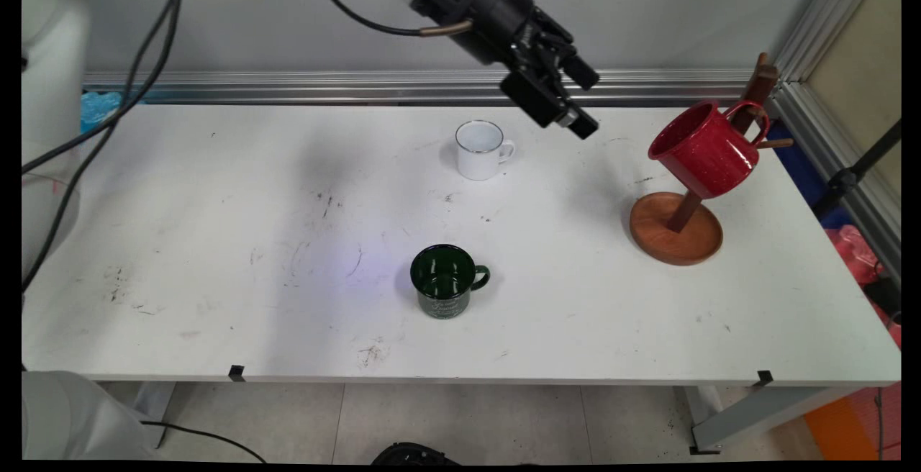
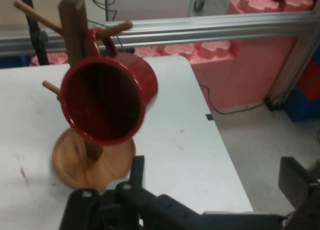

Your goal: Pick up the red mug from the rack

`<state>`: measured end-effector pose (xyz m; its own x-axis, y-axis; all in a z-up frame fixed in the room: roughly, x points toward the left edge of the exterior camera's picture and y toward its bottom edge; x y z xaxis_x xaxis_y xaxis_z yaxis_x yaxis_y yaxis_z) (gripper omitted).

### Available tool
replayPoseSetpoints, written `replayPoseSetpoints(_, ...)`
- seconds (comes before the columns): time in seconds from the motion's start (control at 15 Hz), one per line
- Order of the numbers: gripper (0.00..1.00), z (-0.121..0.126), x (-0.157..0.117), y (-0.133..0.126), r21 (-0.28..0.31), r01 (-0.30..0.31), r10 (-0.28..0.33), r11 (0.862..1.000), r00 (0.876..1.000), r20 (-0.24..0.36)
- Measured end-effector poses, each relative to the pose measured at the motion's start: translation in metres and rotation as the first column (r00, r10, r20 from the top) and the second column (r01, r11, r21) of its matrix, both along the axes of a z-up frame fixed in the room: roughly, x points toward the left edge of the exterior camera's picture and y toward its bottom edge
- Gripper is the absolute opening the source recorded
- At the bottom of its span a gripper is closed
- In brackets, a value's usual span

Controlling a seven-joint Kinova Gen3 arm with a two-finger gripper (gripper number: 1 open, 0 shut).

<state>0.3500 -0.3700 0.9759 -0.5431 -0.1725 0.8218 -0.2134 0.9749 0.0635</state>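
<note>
Working left to right from my remote station: the left of the white table (image 1: pixel 180 242) carries only scuffs. Near the middle front sits a dark green mug (image 1: pixel 445 281), upright, handle to the picture's right. Behind it, toward the wall, a white mug (image 1: pixel 481 150) stands upright too, handle also to the right. The two are well apart.

Just right of the white mug and above it, the gripper (image 1: pixel 575 101) hangs in the air, tilted down toward the right. It holds nothing and touches nothing. In the hand view I see one finger (image 2: pixel 136 172) at lower left and the other at the far right edge with a wide gap between, so I read the fingers as spread apart.

Further right is the wooden mug tree (image 1: pixel 676 231), a round base with a post and pegs. A red mug (image 1: pixel 704 147) hangs on it by its handle from a peg, tipped with its mouth facing the gripper; the hand view looks straight into it.

Progress, judged from layout only: one mug is on the tree, two are on the table, the gripper is empty and clear of the red mug. The white mug is the table item closest to it.
</note>
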Motion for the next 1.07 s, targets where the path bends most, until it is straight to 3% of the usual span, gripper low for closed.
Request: replayPoseSetpoints(1.07,1.00,-0.046,-0.066,-0.071,-0.012,0.018,-0.019,1.000,0.999,-0.044)
